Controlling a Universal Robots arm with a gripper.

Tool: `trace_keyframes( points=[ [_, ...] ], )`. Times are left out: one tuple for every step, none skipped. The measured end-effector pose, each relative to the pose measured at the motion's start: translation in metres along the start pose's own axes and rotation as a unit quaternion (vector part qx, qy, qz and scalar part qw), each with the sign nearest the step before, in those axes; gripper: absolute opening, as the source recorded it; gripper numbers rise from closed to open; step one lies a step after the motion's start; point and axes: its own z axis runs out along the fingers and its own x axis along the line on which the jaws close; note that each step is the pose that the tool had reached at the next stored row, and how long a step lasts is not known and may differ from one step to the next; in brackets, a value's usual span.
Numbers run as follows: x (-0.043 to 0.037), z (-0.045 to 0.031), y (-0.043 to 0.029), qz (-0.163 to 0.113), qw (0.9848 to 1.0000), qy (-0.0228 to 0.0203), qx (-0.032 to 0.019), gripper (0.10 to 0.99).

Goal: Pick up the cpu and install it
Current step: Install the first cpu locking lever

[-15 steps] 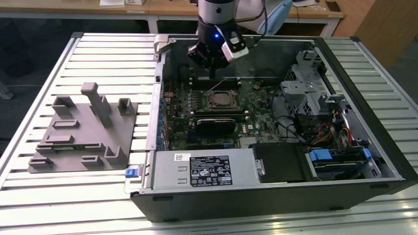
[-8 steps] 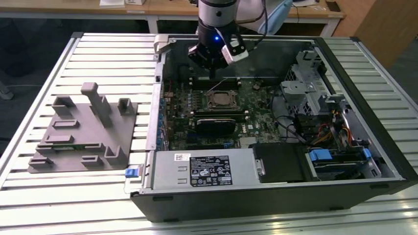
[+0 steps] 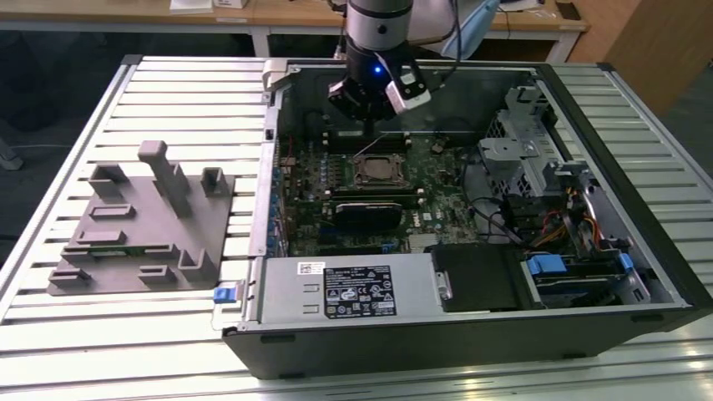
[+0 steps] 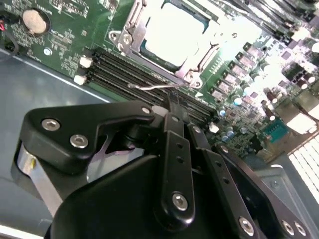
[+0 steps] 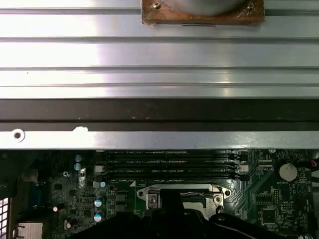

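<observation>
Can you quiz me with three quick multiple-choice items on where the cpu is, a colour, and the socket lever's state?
1. Where is the cpu?
A. On the grey tray
B. In the socket frame on the motherboard
C. On the power supply

2. What colour is the motherboard?
A. Green
B. Red
C. White

3. How does the socket lever stand?
A. Missing
B. Latched flat under its hook
C. Unlatched, its wire end free beside the memory slots

Answers: 1 B, its pale metal top sits inside the socket frame in the second wrist view. 2 A, green board in the exterior view. 3 C, the wire rod sticks out just ahead of the gripper.
</observation>
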Motion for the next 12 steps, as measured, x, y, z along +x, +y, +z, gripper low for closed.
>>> trace_keyframes(
  points=[
    [-0.0006,0.0006,-0.0001,0.000,1.0000,0.0000,0.0000,0.106],
    [-0.0013,0.0012,-0.0001,0.000,1.0000,0.0000,0.0000,0.106],
    [-0.0023,0.0018,-0.0002,0.000,1.0000,0.0000,0.0001,0.106],
    [-0.0042,0.0023,-0.0002,0.000,1.0000,0.0001,0.0001,0.106],
    [-0.0059,0.0028,-0.0001,0.000,1.0000,0.0000,0.0001,0.106],
    [-0.0069,0.0032,-0.0001,0.000,1.0000,0.0001,0.0000,0.106],
    [-0.0076,0.0034,0.0000,0.000,1.0000,0.0001,0.0000,0.106],
    [-0.0084,0.0035,0.0001,0.000,1.0000,0.0001,0.0001,0.106],
    [-0.0092,0.0037,0.0002,0.000,1.0000,0.0001,0.0001,0.106],
    [-0.0099,0.0038,0.0002,0.000,1.0000,0.0000,0.0000,0.106],
    [-0.0107,0.0040,0.0002,0.000,1.0000,0.0000,0.0000,0.106],
    [-0.0117,0.0042,0.0003,0.000,1.0000,0.0001,0.0000,0.106]
  ],
)
